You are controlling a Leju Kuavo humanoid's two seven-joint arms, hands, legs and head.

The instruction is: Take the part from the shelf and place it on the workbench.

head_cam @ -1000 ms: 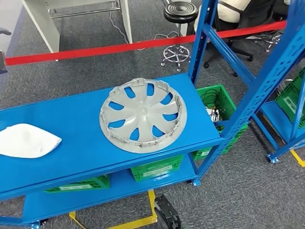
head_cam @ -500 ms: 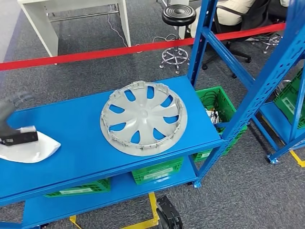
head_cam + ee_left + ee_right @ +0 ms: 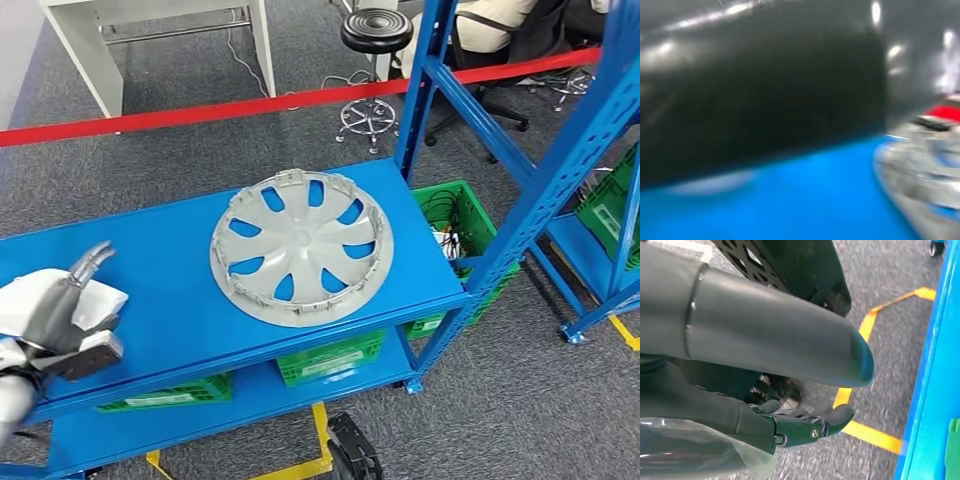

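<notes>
Task barely starting: wheel cover [image 3: 300,247] lying flat on the blue shelf [image 3: 173,260], untouched; left hand [image 3: 64,315] hovering at 8 o'clock, well apart, fingers spread and holding nothing; right hand [image 3: 798,426] hanging floorward, fingers loosely apart, nothing in them; lifting and workbench placement remaining.

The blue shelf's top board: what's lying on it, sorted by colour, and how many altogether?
Grey: 1, the hubcap.
White: 1, the bag, partly behind the robot's left hand.
Total: 2 on the shelf.
</notes>
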